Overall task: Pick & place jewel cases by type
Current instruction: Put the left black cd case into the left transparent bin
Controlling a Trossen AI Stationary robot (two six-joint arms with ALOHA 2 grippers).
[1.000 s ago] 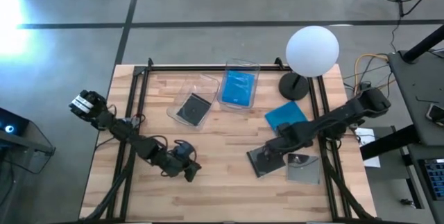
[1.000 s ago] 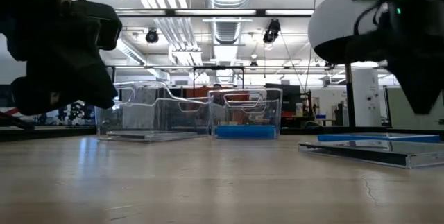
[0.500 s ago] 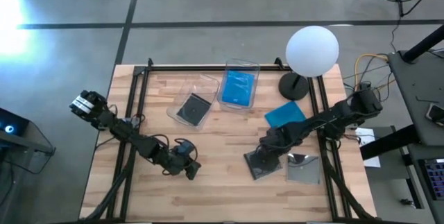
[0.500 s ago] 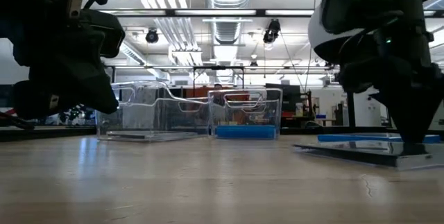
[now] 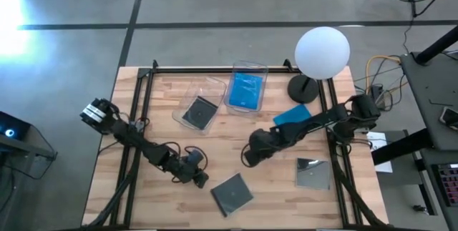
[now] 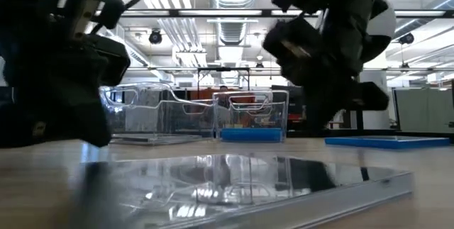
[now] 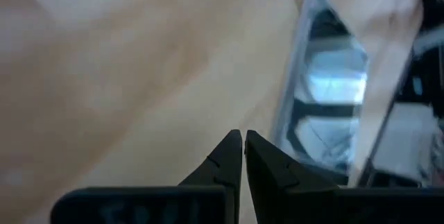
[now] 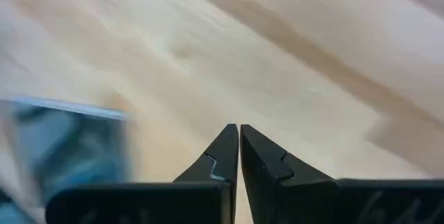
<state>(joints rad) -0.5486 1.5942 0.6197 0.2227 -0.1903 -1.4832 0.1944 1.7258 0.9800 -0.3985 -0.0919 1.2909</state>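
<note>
A dark jewel case (image 5: 232, 193) lies flat on the wood table near its front edge; it fills the foreground of the low view (image 6: 248, 179). My left gripper (image 5: 200, 179) is shut, just left of it and apart; the case shows ahead of its fingers in the left wrist view (image 7: 326, 106). My right gripper (image 5: 250, 157) is shut and empty, just beyond the case toward the far side. A glossy case (image 5: 313, 174) lies at the right front. A blue case (image 5: 293, 116) lies flat by the right arm.
Two clear bins stand at the back: the left one (image 5: 207, 86) holds a dark case (image 5: 199, 111), the right one (image 5: 250, 68) a blue case (image 5: 246, 91). A white globe lamp (image 5: 322, 51) stands at the back right. Black rails run along the table's sides.
My right gripper has gone toward the table's left edge, off the dark case. The dark case has slid along the table toward the near edge and the left and has turned somewhat. My left gripper has shifted a little toward the near edge.
</note>
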